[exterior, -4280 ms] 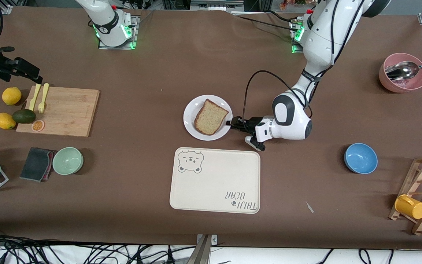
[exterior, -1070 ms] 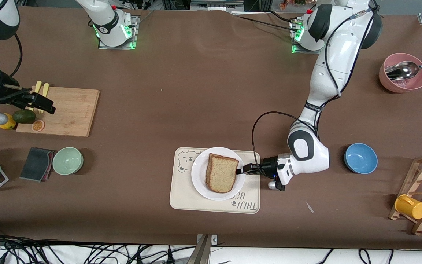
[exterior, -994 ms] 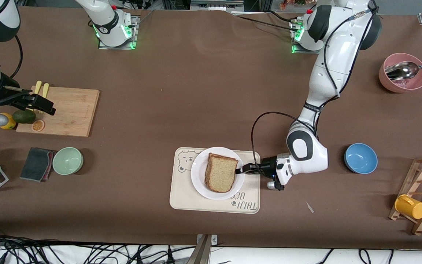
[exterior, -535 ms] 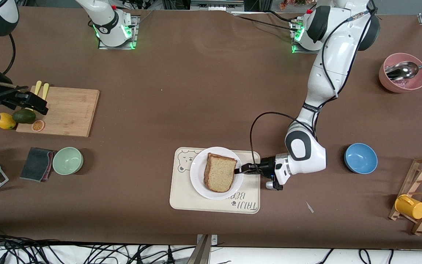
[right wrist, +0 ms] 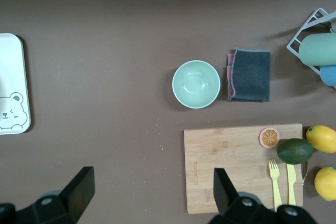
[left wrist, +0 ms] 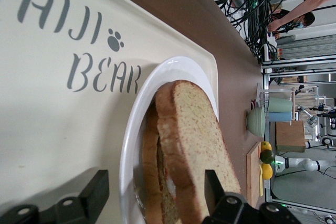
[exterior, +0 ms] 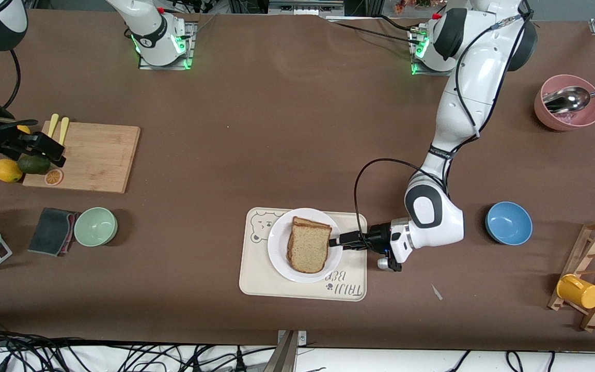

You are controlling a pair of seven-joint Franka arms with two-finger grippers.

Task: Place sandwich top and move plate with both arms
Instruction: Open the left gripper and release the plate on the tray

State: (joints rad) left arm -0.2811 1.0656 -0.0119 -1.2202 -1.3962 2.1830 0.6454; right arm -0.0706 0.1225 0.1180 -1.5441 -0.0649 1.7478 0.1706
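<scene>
Sitting on the bear tray: plate with sandwich

Resting on cream tray (exterior: 302, 281) with bear drawing: round white plate (exterior: 277, 253), bread slice (exterior: 308, 249) stacked on top of another slice, both on plate. Left gripper (exterior: 334, 243) at plate rim on the side toward left arm's end of table, fingers (left wrist: 100, 195) spread wide either side of the rim, not clamped. Right gripper (exterior: 44, 150) up over edge of wooden cutting board (exterior: 96, 155) near avocado (exterior: 33, 164) and lemons (exterior: 7, 170), fingers (right wrist: 80, 184) wide apart, holding nothing. Green bowl (right wrist: 196, 84) and grey cloth (right wrist: 250, 75) nearer front camera than board.
</scene>
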